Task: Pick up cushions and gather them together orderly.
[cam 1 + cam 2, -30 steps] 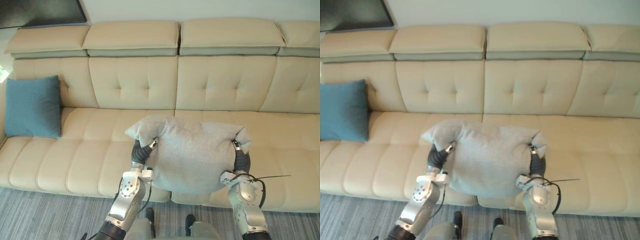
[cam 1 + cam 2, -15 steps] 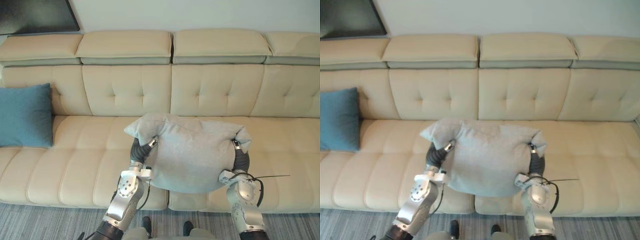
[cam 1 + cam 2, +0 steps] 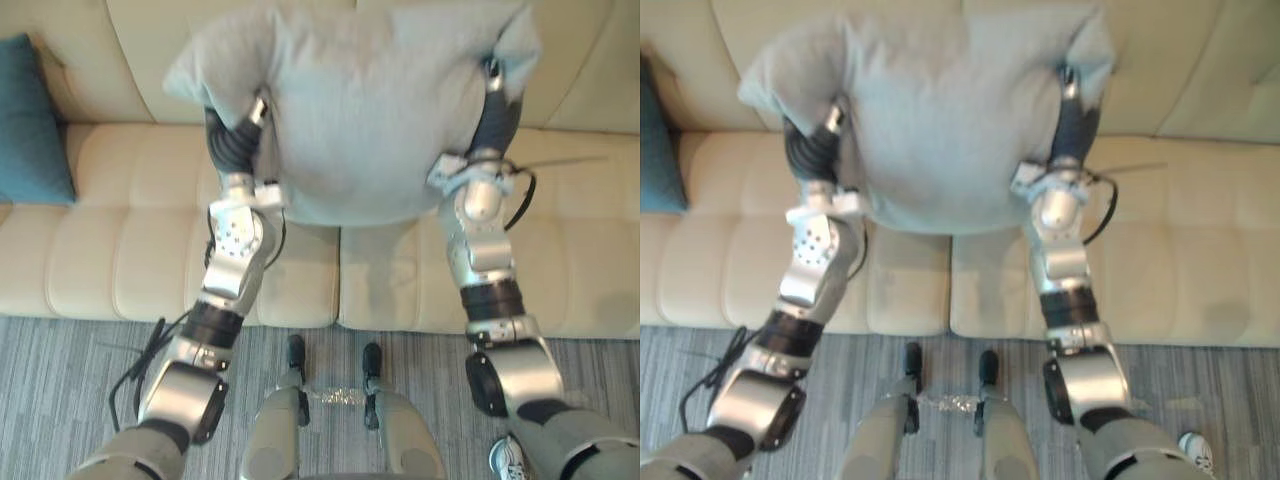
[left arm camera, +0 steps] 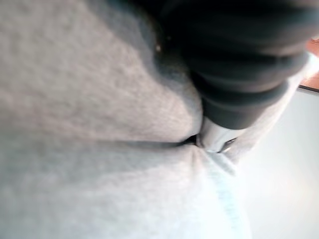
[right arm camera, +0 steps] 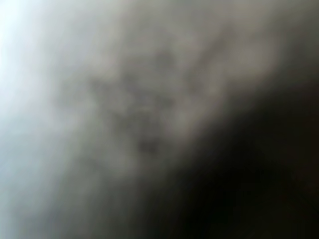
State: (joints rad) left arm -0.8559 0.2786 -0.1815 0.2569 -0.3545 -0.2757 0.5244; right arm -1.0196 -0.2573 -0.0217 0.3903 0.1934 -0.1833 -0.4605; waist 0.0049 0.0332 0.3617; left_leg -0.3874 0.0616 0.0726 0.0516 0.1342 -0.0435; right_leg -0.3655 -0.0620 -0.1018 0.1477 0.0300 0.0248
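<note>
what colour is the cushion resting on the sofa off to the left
Plain teal blue; the cushion shows best in the left eye view.

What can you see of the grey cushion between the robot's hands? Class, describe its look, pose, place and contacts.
The grey cushion is a large, soft, roughly square pillow in plain pale-grey fabric. It is held upright between the left hand and right hand, which press into its sides so its upper corners stick out past them. It appears to hang above the seat of the cream sofa, before the backrest, apart from the blue cushion at the left.
</note>
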